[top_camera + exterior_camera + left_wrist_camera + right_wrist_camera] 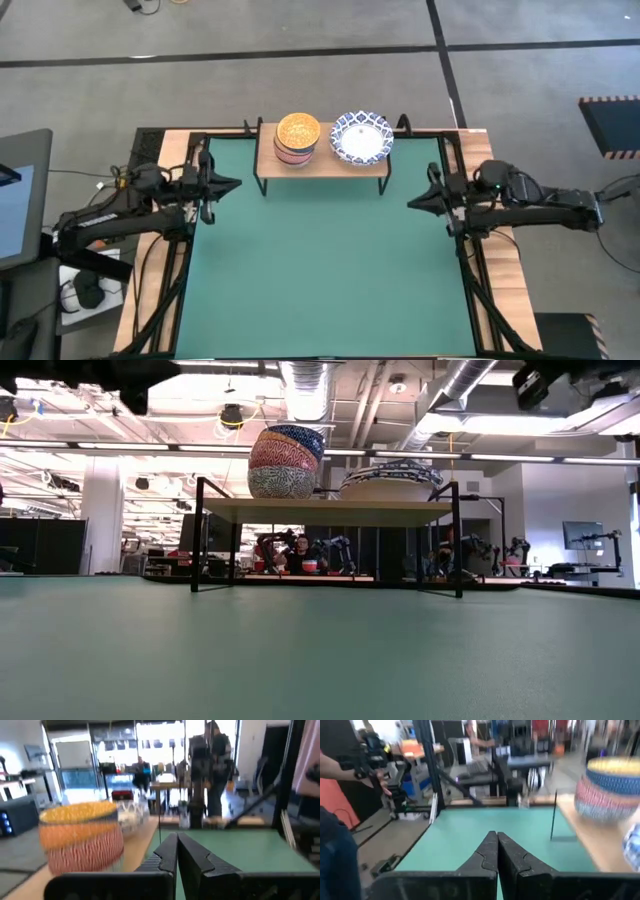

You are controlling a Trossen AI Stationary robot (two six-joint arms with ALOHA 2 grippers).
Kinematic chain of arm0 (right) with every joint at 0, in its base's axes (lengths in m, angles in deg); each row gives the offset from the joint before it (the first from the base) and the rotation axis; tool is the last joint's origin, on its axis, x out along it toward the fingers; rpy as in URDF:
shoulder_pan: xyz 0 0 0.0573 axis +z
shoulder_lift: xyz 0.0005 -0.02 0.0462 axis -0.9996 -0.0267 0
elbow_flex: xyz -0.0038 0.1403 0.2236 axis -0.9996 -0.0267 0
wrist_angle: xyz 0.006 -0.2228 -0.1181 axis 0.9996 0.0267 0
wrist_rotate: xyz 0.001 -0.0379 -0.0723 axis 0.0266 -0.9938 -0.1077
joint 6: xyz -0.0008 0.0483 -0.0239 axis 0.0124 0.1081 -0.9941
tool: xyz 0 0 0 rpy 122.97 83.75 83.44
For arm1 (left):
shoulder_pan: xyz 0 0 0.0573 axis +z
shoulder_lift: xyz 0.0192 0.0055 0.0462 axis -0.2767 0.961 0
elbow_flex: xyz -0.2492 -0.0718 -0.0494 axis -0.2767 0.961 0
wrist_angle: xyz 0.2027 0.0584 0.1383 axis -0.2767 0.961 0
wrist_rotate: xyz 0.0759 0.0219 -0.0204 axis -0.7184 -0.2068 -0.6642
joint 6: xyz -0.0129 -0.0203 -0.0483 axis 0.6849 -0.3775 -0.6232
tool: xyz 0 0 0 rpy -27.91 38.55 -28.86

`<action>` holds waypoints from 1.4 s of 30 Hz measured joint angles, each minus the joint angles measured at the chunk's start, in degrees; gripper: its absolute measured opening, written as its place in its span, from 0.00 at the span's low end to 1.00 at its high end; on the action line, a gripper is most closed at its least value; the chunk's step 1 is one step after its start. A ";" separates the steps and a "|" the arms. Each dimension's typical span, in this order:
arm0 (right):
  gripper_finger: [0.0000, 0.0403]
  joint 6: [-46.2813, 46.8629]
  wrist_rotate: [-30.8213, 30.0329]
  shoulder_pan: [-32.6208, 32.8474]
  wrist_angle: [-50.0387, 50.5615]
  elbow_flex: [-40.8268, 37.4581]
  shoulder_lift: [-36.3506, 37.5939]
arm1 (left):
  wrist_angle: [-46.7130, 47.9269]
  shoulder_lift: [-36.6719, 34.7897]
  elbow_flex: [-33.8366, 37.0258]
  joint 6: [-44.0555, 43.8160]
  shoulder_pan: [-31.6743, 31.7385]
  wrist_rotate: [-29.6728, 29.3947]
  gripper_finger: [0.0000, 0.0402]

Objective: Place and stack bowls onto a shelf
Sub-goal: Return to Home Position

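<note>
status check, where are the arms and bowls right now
Left gripper and right gripper shut, empty, at the mat's sides. Small bowls stacked beside white bowls on the shelf. Nothing in the way.

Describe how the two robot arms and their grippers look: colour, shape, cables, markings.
Both arms are black, built of chunky jointed segments. The left arm carries thin coloured wires near its wrist; the right arm shows a small green light there. The left gripper and right gripper each have two matte black, wedge-shaped fingers tapering to a point. No printed markings are readable.
</note>
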State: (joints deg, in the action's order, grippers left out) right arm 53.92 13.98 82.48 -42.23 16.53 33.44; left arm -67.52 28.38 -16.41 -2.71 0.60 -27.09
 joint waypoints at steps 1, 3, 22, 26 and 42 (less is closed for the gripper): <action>0.05 -1.27 -0.11 0.60 -1.98 -1.53 1.31 | 2.26 -0.96 -0.04 0.44 0.00 0.00 0.00; 0.06 -1.79 -0.69 1.39 -6.44 -5.24 4.07 | 7.79 -2.85 0.00 0.82 0.00 -0.02 0.00; 0.06 1.19 -1.41 1.37 -14.13 -21.21 24.32 | -12.37 -6.85 15.19 -3.21 0.00 -2.37 0.00; 0.06 0.82 -1.32 1.35 -11.77 -21.30 24.39 | -13.29 -6.73 17.18 -5.12 -0.37 -2.58 0.00; 0.06 2.30 -0.25 1.37 -16.31 -27.78 24.34 | -13.03 -3.36 17.84 -3.89 -6.91 -6.13 0.00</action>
State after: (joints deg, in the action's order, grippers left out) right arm 56.22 13.73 83.85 -58.55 -11.25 57.78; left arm -80.55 25.03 1.43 -6.60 -6.31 -33.22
